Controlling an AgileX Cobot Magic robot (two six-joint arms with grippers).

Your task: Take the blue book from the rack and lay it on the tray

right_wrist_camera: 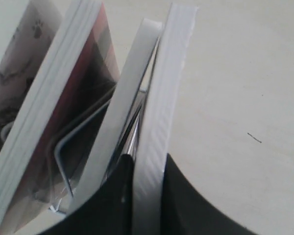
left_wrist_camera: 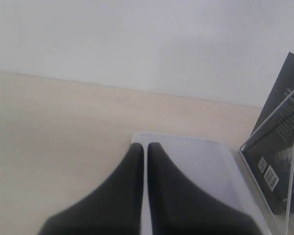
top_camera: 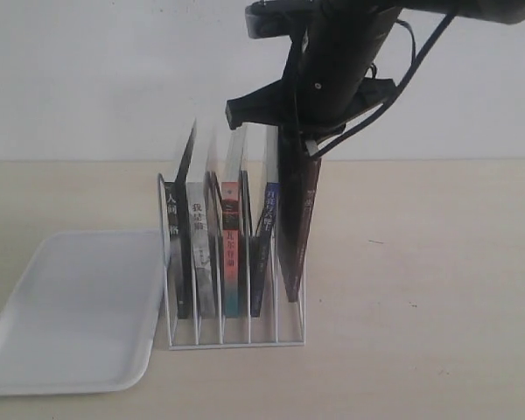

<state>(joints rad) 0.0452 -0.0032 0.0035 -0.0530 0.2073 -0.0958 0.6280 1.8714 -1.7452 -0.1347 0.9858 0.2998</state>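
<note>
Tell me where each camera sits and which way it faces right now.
Exterior view: off the arms, facing the book spines in the rack, the tray left of it; the right arm hangs from above, right gripper on the dark end book.
Left wrist view: low over the table, looking past the shut left gripper across the tray toward the wall.
Right wrist view: above the rack, looking down on page edges; its fingers flank the dark end book.
Shared: exterior and left wrist views both show tray and rack.
</note>
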